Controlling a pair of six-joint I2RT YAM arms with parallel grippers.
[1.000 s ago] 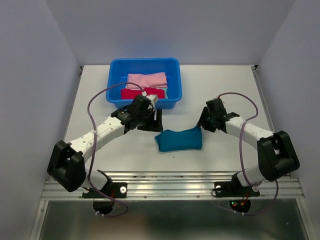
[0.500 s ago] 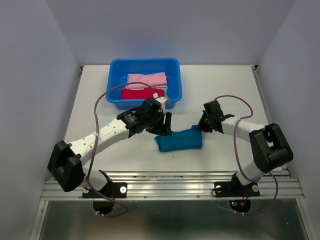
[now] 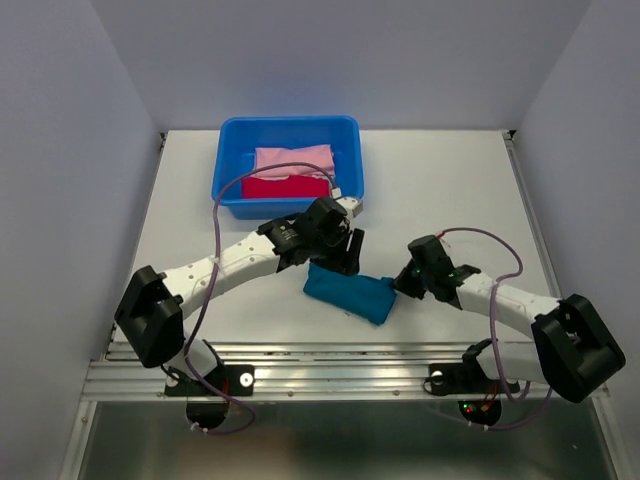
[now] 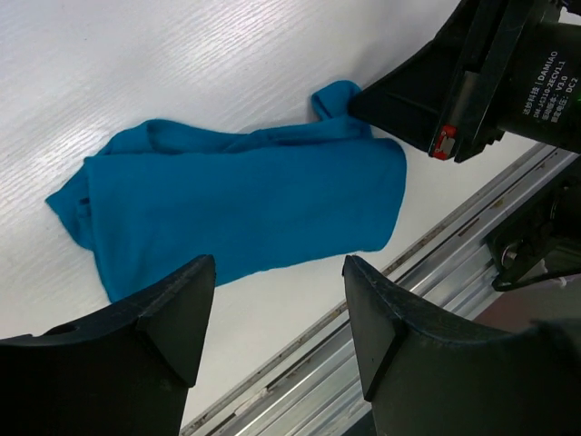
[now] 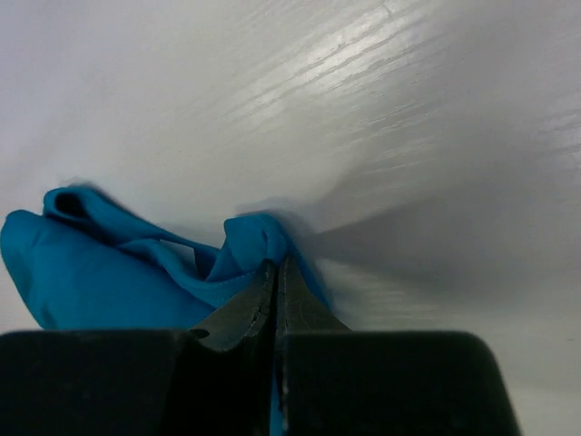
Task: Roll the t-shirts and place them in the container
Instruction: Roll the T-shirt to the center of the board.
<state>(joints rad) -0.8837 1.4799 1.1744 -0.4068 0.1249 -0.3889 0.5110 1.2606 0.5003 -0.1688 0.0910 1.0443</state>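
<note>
Slippage seemed likely because the right gripper [image 5: 275, 270] pinched only a thin corner of the teal t-shirt [image 4: 245, 204], while the left gripper [image 4: 277, 277] hung wide open above.

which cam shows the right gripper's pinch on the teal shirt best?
Right wrist: the right gripper is shut on a fold of the teal t-shirt, contact plainly visible. Left wrist shows the whole shirt with that gripper at its corner. Top external shows only the gripper at the shirt's right end.
</note>
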